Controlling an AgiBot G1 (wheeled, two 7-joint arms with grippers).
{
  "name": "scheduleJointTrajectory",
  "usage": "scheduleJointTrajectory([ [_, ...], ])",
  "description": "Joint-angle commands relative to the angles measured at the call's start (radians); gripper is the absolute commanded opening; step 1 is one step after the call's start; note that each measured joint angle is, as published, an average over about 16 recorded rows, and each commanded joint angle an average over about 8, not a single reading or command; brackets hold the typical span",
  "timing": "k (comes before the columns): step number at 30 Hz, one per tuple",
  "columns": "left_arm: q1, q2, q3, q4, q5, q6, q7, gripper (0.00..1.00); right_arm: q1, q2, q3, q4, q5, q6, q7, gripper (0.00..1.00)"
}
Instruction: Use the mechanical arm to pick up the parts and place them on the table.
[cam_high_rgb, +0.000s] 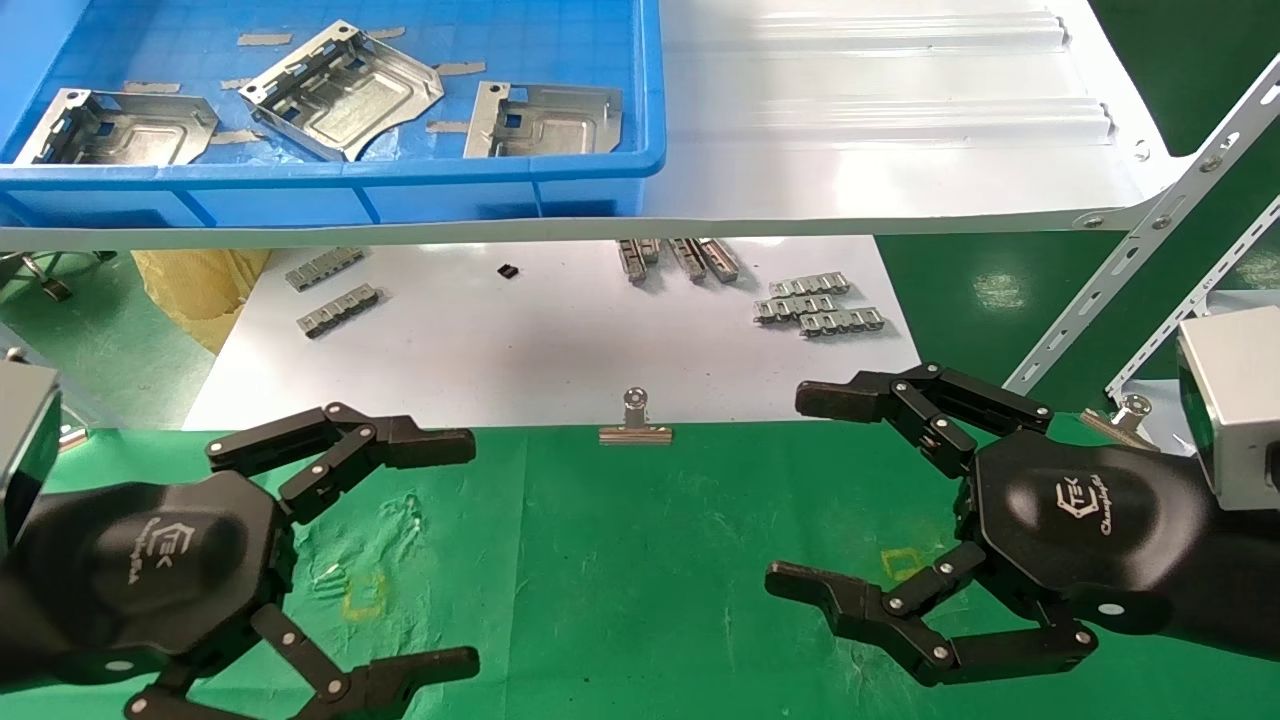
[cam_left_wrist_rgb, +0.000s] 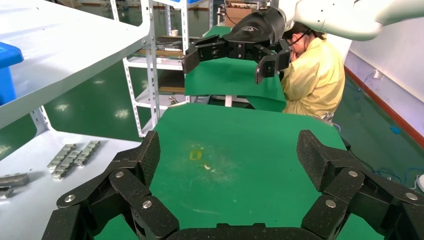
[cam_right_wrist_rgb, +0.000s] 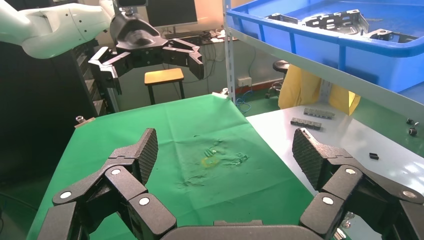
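Three silver parts (cam_high_rgb: 120, 125) (cam_high_rgb: 345, 90) (cam_high_rgb: 545, 118) lie in a blue bin (cam_high_rgb: 400, 170) on the white shelf at the back left; the right wrist view also shows parts (cam_right_wrist_rgb: 330, 20) in it. My left gripper (cam_high_rgb: 470, 552) (cam_left_wrist_rgb: 227, 155) hovers open over the left of the green table (cam_high_rgb: 640, 580), holding nothing. My right gripper (cam_high_rgb: 785, 490) (cam_right_wrist_rgb: 225, 150) hovers open over the table's right side, also with nothing in it. Both are well short of the bin and below shelf level.
A white sheet (cam_high_rgb: 560, 340) behind the table carries small toothed strips (cam_high_rgb: 820, 305) (cam_high_rgb: 335, 290). A binder clip (cam_high_rgb: 635, 420) pins the cloth's far edge. The shelf edge (cam_high_rgb: 800, 215) and its slanted brace (cam_high_rgb: 1140, 240) overhang. Yellow squares (cam_high_rgb: 363, 595) (cam_high_rgb: 903, 563) mark the cloth.
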Motion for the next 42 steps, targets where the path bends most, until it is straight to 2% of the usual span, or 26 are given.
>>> scheduleJointTrajectory([
  [1,0.0,0.0,0.0,0.0,0.0,0.0,0.0,1.0,0.0,0.0,0.0,0.0,0.0,0.0,0.0,1.0],
  [42,0.0,0.0,0.0,0.0,0.0,0.0,0.0,1.0,0.0,0.0,0.0,0.0,0.0,0.0,0.0,1.0],
])
